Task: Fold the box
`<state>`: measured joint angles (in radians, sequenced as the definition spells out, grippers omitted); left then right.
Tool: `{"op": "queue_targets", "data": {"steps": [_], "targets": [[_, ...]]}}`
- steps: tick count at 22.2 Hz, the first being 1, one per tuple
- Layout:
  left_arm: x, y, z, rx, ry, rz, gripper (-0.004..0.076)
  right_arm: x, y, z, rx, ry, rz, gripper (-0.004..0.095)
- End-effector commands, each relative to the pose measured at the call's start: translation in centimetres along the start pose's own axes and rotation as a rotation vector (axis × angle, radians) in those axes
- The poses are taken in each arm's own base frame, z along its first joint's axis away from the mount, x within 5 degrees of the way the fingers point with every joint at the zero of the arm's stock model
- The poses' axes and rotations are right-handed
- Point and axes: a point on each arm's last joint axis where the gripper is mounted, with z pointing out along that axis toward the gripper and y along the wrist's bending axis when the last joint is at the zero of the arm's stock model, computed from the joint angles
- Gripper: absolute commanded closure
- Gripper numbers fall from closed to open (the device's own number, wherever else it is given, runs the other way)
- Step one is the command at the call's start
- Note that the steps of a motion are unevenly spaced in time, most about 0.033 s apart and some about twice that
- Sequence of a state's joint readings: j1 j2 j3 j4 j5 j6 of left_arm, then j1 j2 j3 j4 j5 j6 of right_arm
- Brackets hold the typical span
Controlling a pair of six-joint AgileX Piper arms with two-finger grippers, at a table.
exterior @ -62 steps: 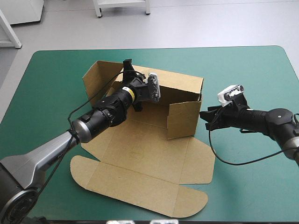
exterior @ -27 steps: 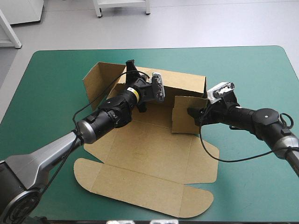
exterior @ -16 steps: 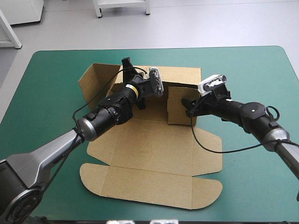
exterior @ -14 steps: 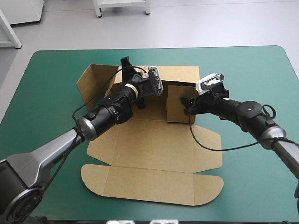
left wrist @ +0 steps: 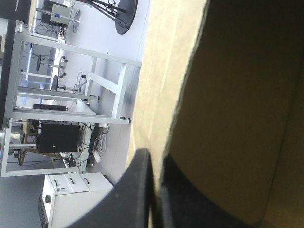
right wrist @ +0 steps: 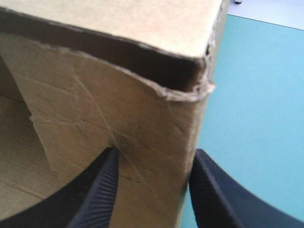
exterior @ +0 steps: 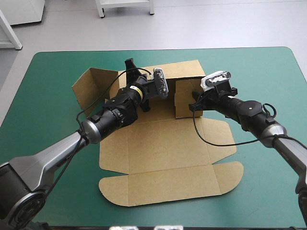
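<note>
The left end effector (exterior: 144, 90), seen from above, is at the box's (exterior: 163, 148) raised back wall (exterior: 184, 69), while the right end effector (exterior: 194, 103) meets the short side wall (exterior: 184, 98), standing upright beside it. The brown box sits around the middle of the teal-green tabletop (exterior: 57, 76), slightly toward its far edge, with the lid panel (exterior: 168, 184) lying flat toward the near edge. The left wrist view shows what the high view cannot: the black fingers (left wrist: 142, 190) are pinched almost together with the brown board between them, so that end effector is clamped on the wall's edge. The right wrist view shows its fingers (right wrist: 102, 190) set well apart, straddling the side wall's outer face near the corner where it meets the back wall — spread, gripping nothing, probably just pressing. That corner looks ragged and a little crushed, a detail missing from the high view. Only the high view shows the far-left flap (exterior: 88, 86) splayed outward. To do this step well, I judge the left end effector should hold the back wall upright while the right one pushes the side wall square and tucks it in — gently, since a hard push could buckle the worn corner or slide the whole sheet.
</note>
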<state>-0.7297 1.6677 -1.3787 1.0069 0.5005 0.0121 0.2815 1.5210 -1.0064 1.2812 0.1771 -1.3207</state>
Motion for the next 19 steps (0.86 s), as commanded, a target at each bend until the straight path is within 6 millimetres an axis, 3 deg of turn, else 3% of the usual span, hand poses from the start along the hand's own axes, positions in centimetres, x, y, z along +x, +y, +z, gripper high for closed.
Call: {"op": "queue_targets", "data": {"steps": [1,6,9,13,15,19], "targets": [[-1.4,2.1,-2.1,-0.054,-0.107,-0.063,0.0732,-2.4,-0.2,-1.2,0.034,-0.088,-0.083,0.0486],[-1.4,2.1,-2.1,-0.054,-0.107,-0.063,0.0732,-3.1,-0.3,-1.0,0.040,-0.103,-0.100,0.0234],[-1.4,2.1,-2.1,-0.054,-0.108,-0.063,0.0732,-3.2,-0.4,-0.3,0.038,-0.098,-0.109,0.0253],[-1.4,2.1,-2.1,-0.055,-0.110,-0.061,0.0732,-3.6,-0.3,1.1,-0.008,-0.088,-0.108,0.0382],[-1.4,2.1,-2.1,-0.056,-0.108,-0.059,0.0732,-3.6,-0.3,1.1,-0.009,-0.090,-0.089,0.0497],[-1.4,2.1,-2.1,-0.057,-0.108,-0.057,0.0732,-3.5,0.2,1.1,-0.062,-0.080,-0.089,0.0834]]}}
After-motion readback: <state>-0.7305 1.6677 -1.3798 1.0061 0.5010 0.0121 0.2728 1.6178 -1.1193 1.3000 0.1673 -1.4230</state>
